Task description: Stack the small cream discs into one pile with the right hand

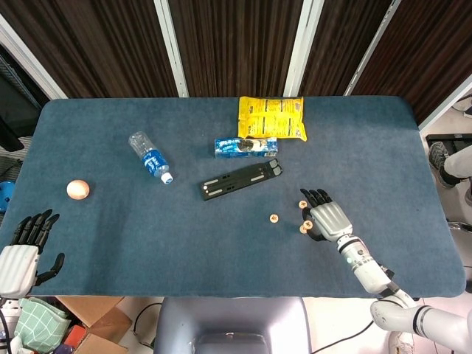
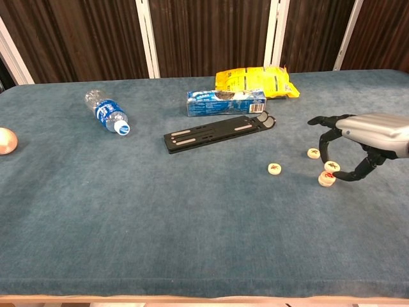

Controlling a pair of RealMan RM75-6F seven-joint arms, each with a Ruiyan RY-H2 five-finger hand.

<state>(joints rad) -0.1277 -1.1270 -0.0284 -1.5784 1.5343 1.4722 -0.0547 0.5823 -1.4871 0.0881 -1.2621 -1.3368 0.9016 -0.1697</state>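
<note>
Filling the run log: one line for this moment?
right hand: holds disc | above: second disc | placed: not yet | left hand: idle

Each robot hand [image 2: 361, 137] has a silver shell and black fingers [image 2: 319, 121].

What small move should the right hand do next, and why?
Probably lower a little and release. The right hand pinches a disc just above and slightly right of the red-marked disc, so a small shift left first may help.
</note>
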